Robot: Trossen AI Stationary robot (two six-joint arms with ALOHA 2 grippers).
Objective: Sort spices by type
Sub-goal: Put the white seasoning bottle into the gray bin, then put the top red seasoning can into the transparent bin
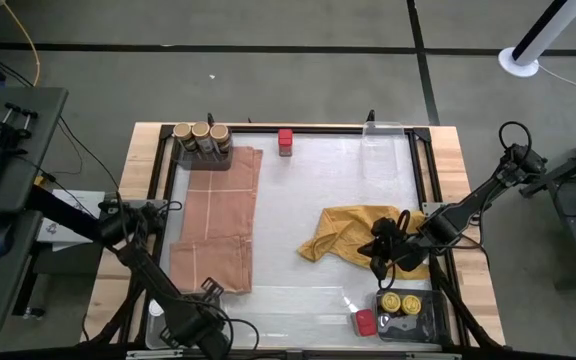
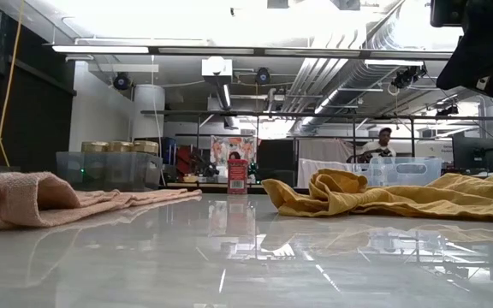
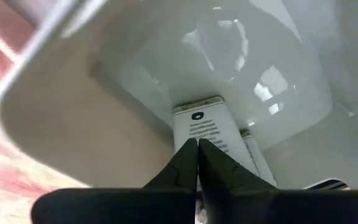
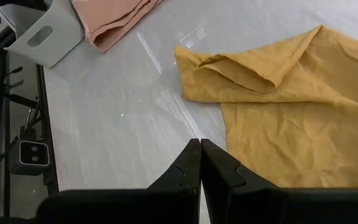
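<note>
Spices are seen already gathered in groups in the high view: three tan-lidded jars [image 1: 200, 131] stand in a row inside a clear tray [image 1: 204, 154] at the far left corner of the table, two yellow-lidded jars [image 1: 401, 302] sit side by side in a dark tray [image 1: 426, 322] at the near right corner, and a red-lidded jar [image 1: 365, 322] lies just beside that tray, seemingly outside its wall. A second red-lidded jar [image 1: 285, 140] stands alone at the far edge, well apart from every group; in the low view it is seen upright [image 2: 237, 174] between the pink cloth [image 2: 32, 198] and the mustard-yellow cloth [image 2: 383, 195]. The sorting is judged to be well along, with the red jars as the step in hand, since they are not yet brought together. The next move is judged to call for a long reach across the table to the lone red jar, with the fingers opened first, and for care that the yellow cloth is not dragged along. The right gripper [image 1: 380, 262] is held above the yellow cloth's near edge, its fingers [image 4: 219, 174] pressed together with nothing between them. The left gripper [image 3: 197, 163] is moving over the near left corner of the table, likewise clenched and empty, pointed into a pale tray [image 3: 213, 134] below it.
</note>
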